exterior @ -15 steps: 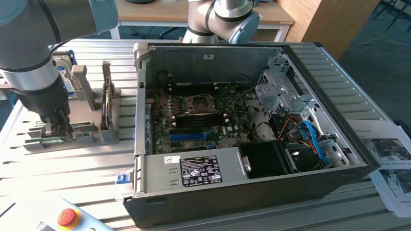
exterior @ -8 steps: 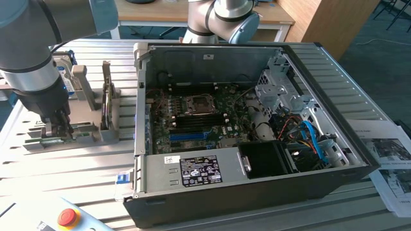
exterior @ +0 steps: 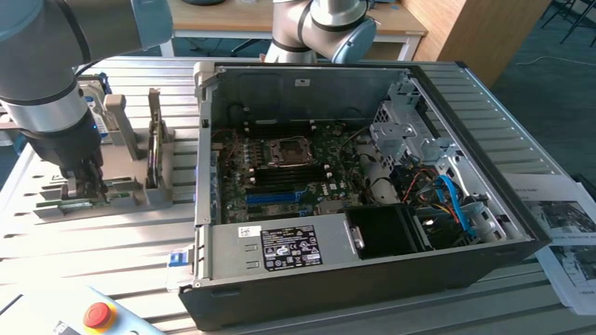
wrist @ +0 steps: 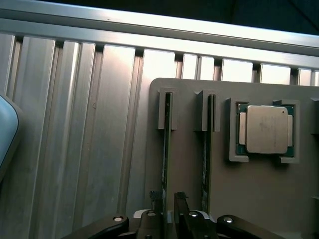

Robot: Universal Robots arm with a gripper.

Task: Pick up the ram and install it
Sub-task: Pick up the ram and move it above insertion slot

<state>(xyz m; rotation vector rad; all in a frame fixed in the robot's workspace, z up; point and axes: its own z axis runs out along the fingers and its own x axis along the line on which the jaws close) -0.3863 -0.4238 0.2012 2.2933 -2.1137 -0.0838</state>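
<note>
The ram (wrist: pixel 166 142) is a thin green stick standing on edge in a slot of the grey holder (wrist: pixel 189 169). A second stick (wrist: pixel 205 149) stands in the neighbouring slot. My gripper (wrist: pixel 167 211) is low over the holder, one dark finger (wrist: pixel 153 211) on each side of the first stick's near end, with a small gap still showing, so it is open. In the exterior view the gripper (exterior: pixel 82 190) reaches down onto the holder (exterior: pixel 130 199) at the exterior view's left, beside the open computer case (exterior: pixel 373 269).
A silver-capped processor (wrist: pixel 266 129) lies in a pocket of the holder. A dark flat part (exterior: pixel 153 143) stands upright on it. Inside the case, the motherboard (exterior: pixel 279 167) has black memory slots (exterior: pixel 275 197). A red stop button (exterior: pixel 99 314) and papers (exterior: pixel 568 223) lie nearby.
</note>
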